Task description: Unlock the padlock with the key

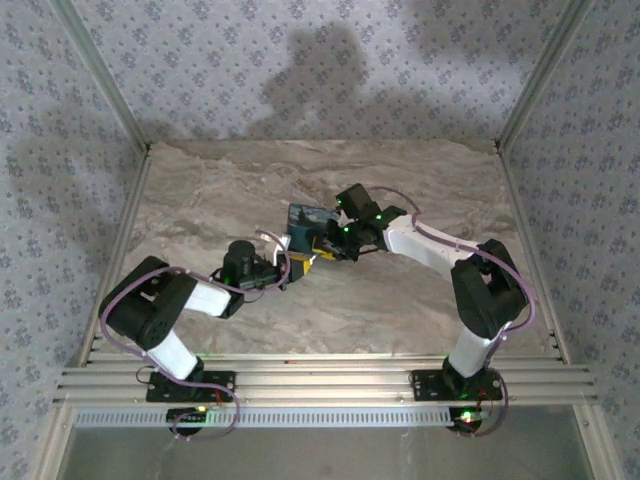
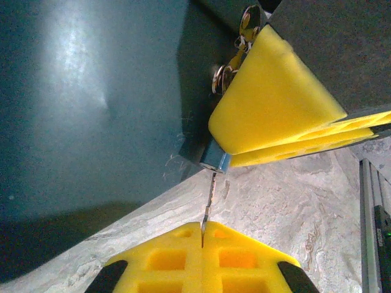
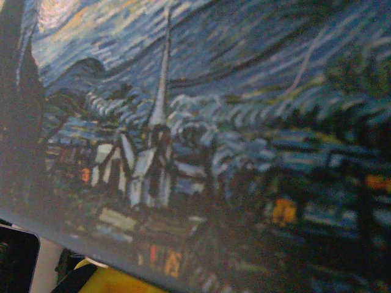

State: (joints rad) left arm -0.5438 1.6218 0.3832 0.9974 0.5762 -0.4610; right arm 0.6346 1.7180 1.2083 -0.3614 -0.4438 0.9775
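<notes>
Right, starting at the left: left arm (image 1: 165, 315) bent low over the marbled table (image 1: 200, 200), reaching in toward the middle. Left hand (image 1: 287, 266) pressed together, yellow pads (image 2: 165, 262) meeting on the key (image 2: 208, 198) and pinching it edge-on, thin blade sticking straight out ahead. Up at the blade's far end, a small blue-grey metal piece (image 2: 215, 160), touching or just short of it; can't tell which. Looming right beside that, the box (image 1: 305, 218): dark-blue block sitting mid-table between the two hands, plain dark side turned to the left wrist view, swirly night-sky print close up in the right wrist view. Further right and higher, a brass latch on that dark side. Then the right hand (image 1: 336, 243), tucked in just beside the box, yellow pads (image 2: 275, 97) lying close together with the metal piece at their tips. Pinching it or merely resting there? Pinching it, most likely. Last, right arm (image 1: 480, 290), reaching in from its base at the near right edge.
</notes>
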